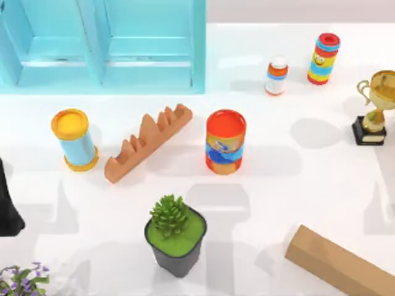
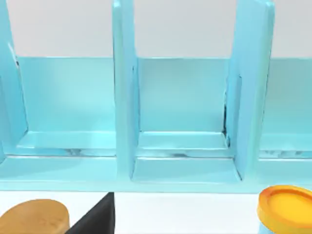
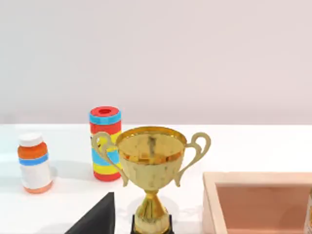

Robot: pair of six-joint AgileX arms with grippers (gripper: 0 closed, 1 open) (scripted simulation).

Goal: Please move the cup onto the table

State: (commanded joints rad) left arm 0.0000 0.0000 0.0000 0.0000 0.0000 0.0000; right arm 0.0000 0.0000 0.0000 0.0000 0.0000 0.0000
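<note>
The cup is hidden in the left wrist view. The table [image 1: 296, 179] is a wide glossy white surface with many objects on it. The light-blue cabinet [image 1: 105, 43] stands at the back left with its compartments open, and the left wrist view faces it [image 2: 180, 112]. My left arm [image 1: 7, 206] is a dark shape at the table's left edge. A black part of my left gripper [image 2: 95, 219] pokes into the left wrist view. A like black part of my right gripper [image 3: 95, 217] shows near the gold trophy [image 3: 151, 165].
On the table stand a yellow-lidded blue canister [image 1: 75, 140], a serrated terracotta block [image 1: 148, 142], a red-orange can [image 1: 225, 142], a plant pot [image 1: 176, 234], a white bottle [image 1: 276, 76], a striped tube [image 1: 324, 58], the trophy [image 1: 373, 108] and a wooden box [image 1: 339, 262].
</note>
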